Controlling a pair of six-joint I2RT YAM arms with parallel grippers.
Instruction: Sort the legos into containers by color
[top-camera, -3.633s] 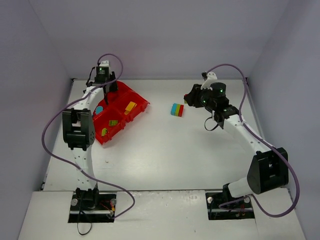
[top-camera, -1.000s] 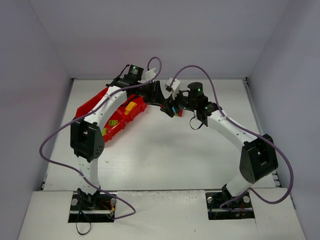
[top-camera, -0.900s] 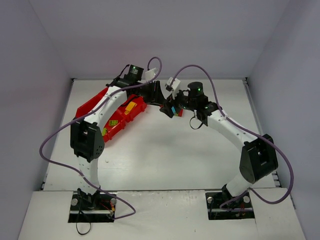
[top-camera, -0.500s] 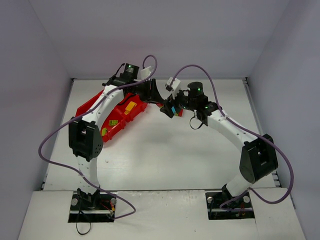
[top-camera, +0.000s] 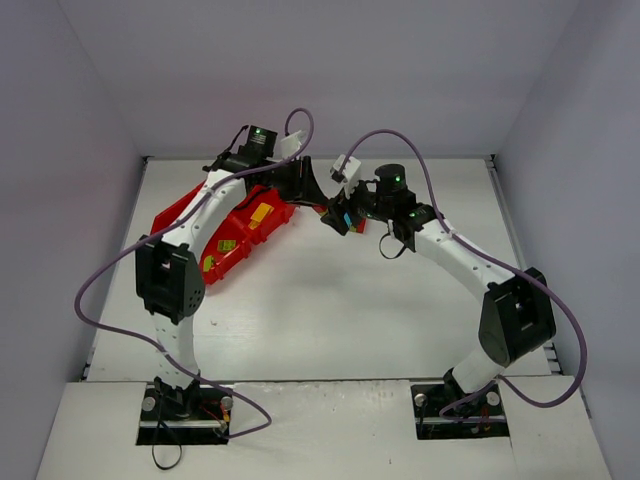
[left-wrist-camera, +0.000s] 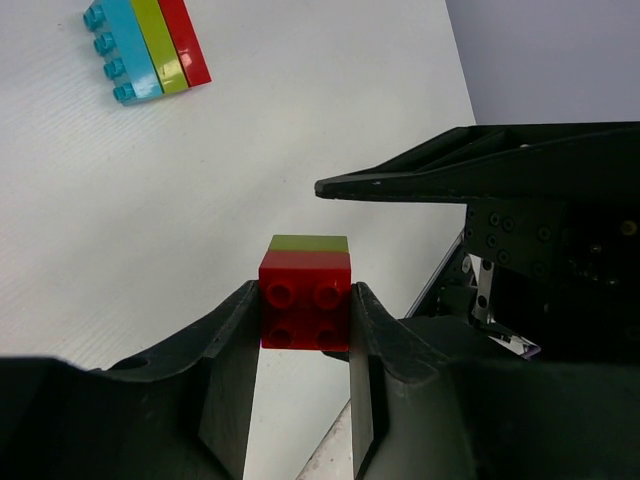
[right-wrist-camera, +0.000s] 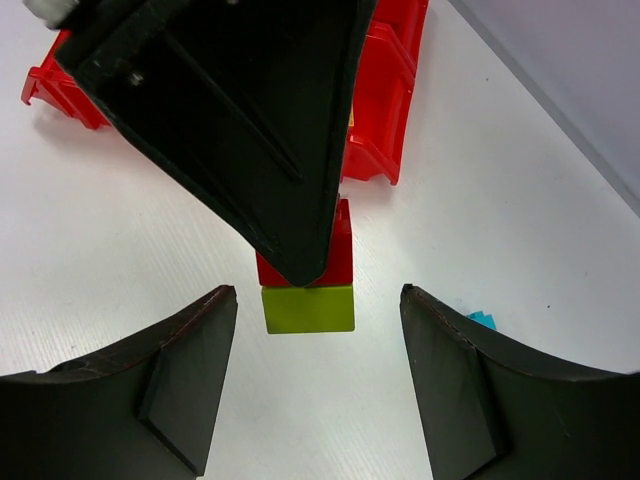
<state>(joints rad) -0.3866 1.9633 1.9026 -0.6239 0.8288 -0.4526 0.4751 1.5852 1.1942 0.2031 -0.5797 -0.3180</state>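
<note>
My left gripper (left-wrist-camera: 303, 305) is shut on a small stack, a red brick (left-wrist-camera: 305, 300) with a lime green brick (right-wrist-camera: 308, 308) joined to its far end. It holds the stack above the table, right of the red four-compartment tray (top-camera: 172, 216). My right gripper (right-wrist-camera: 318, 330) is open and faces it, one jaw on each side of the green brick, not touching it. In the top view the two grippers meet at the table's far middle (top-camera: 328, 208). A flat teal, green and red stack (left-wrist-camera: 150, 50) lies on the table.
The tray holds a yellow brick (top-camera: 262, 212), a green one (top-camera: 227, 244) and a yellow-green one (top-camera: 209, 264). The tray's end also shows in the right wrist view (right-wrist-camera: 385, 110). A teal brick corner (right-wrist-camera: 481, 320) peeks past my right finger. Grey walls enclose the table.
At first the arms were apart, the left over the tray. In the last second the left wrist has drawn slightly back towards the tray; the right arm holds still.
</note>
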